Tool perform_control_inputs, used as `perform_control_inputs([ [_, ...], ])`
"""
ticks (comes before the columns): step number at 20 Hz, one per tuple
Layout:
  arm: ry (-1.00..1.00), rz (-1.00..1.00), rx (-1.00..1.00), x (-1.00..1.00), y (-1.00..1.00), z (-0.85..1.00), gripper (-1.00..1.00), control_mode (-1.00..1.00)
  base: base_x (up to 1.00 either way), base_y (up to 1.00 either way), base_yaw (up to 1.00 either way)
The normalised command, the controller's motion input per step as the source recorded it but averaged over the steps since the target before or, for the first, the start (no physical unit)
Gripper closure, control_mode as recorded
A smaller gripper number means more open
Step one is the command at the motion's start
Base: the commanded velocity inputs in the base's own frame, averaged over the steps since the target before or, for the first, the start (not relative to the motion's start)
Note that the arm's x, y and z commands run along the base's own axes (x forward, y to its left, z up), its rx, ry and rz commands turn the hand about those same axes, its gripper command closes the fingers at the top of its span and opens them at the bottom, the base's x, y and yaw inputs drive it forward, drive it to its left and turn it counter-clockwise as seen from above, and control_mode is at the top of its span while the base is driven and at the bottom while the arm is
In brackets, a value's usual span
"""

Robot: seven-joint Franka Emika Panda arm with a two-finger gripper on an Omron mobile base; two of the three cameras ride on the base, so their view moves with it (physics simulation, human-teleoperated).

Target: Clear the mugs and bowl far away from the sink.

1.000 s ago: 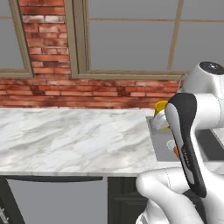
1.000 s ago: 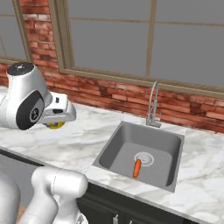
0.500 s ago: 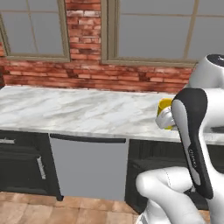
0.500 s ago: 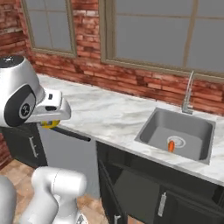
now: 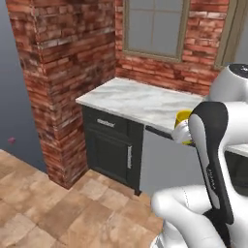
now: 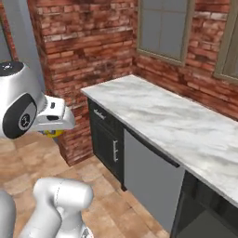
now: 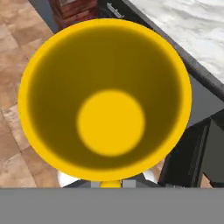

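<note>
A plain yellow mug [image 7: 109, 100] fills the hand view, seen from above with its mouth open toward the camera. My gripper [image 7: 110, 184] is shut on its handle. In the left base view the mug [image 5: 183, 121] peeks out beside the forearm, level with the counter's front edge. In the right base view the mug [image 6: 52, 133] hangs under the white hand, out over the floor and left of the counter. The bowl and the sink are out of view.
A white marble counter [image 5: 145, 102] [image 6: 176, 123] runs along the brick wall under windows and ends at a brick pillar [image 5: 63, 72]. Dark cabinets [image 5: 111, 147] and a grey appliance front [image 6: 148, 179] sit below it. A tiled floor [image 5: 63, 208] spreads to the left.
The whole picture has shifted: the base has backed away from the counter and turned left, the sink has slid out of view, and the brick pillar and floor have come in. The yellow mug stays held.
</note>
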Motion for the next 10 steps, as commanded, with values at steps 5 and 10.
perform_control_inputs([
  [5,0.0,0.0,0.0,0.0,0.0,0.0,1.0,1.0,0.0,0.85,0.75],
  [10,0.0,0.0,0.0,0.0,0.0,0.0,1.0,1.0,0.0,0.79,0.77],
])
